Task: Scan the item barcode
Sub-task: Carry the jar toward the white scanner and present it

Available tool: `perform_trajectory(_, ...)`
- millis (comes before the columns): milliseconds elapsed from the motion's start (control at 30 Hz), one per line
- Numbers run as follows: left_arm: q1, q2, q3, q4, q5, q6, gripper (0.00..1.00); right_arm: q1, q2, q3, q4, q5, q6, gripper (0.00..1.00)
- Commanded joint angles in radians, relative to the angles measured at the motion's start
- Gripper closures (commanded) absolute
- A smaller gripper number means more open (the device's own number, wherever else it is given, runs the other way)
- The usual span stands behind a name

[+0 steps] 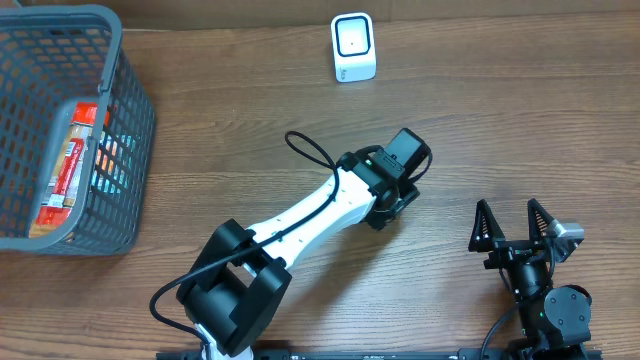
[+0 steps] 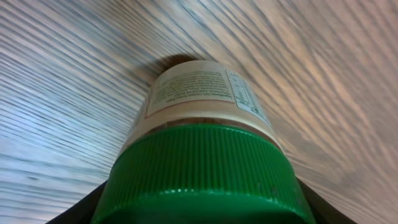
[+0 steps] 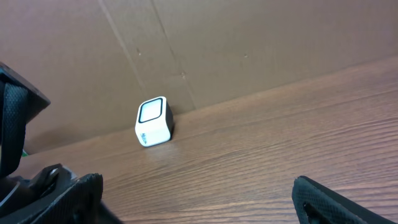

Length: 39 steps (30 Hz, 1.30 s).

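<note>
Basket (image 1: 128,160) far left, scanner (image 1: 354,47) behind — centre

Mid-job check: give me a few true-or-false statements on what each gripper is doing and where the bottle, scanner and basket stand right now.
1. The left gripper is closed on a green-capped bottle. True.
2. The right gripper is clamped on the scanner. False: its jaws are wide open and hold nothing, and the scanner stands well apart from it.
3. The basket holds nothing. False: packaged items lie inside it.
4. A printed label on the bottle's side shows in the left wrist view. True, though no barcode can be made out on it.
</note>
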State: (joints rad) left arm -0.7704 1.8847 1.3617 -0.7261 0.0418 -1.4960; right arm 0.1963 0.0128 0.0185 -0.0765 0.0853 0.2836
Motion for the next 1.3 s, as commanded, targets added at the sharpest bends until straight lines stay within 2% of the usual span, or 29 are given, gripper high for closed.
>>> perform_trajectory(0,-0.009,-0.005,-0.003,0.039,-0.009,-0.1,0.82,-0.001,-0.01,-0.011,0.003,0.002,-0.004,0.0)
perform_trajectory(433,-0.031,0.04,-0.003,0.117,-0.008,-0.151,0.81,-0.001,-0.01,-0.011,0.003,0.002,-0.004,0.0)
perform_trajectory(533,-0.028,0.054,-0.003,0.129,-0.008,-0.15,0.66,-0.001,-0.01,-0.011,0.003,0.002,-0.004,0.0)
perform_trajectory(633,-0.019,0.057,-0.003,0.129,-0.008,-0.145,0.56,-0.001,-0.01,-0.011,0.003,0.002,-0.004,0.0)
perform_trajectory(700,-0.019,0.057,-0.002,0.136,-0.008,-0.142,0.38,-0.001,-0.01,-0.011,0.003,0.002,-0.004,0.0)
perform_trajectory(767,-0.019,0.057,-0.002,0.145,-0.008,-0.142,0.01,-0.001,-0.01,-0.011,0.003,0.002,-0.004,0.0)
perform_trajectory(1100,-0.01,0.055,0.042,0.184,0.026,-0.056,0.0,-0.001,-0.01,-0.011,0.003,0.003,-0.004,0.0)
perform_trajectory(1267,0.027,0.042,0.179,0.06,0.009,0.029,0.0,-0.001,-0.01,-0.011,0.003,0.003,-0.004,0.0)
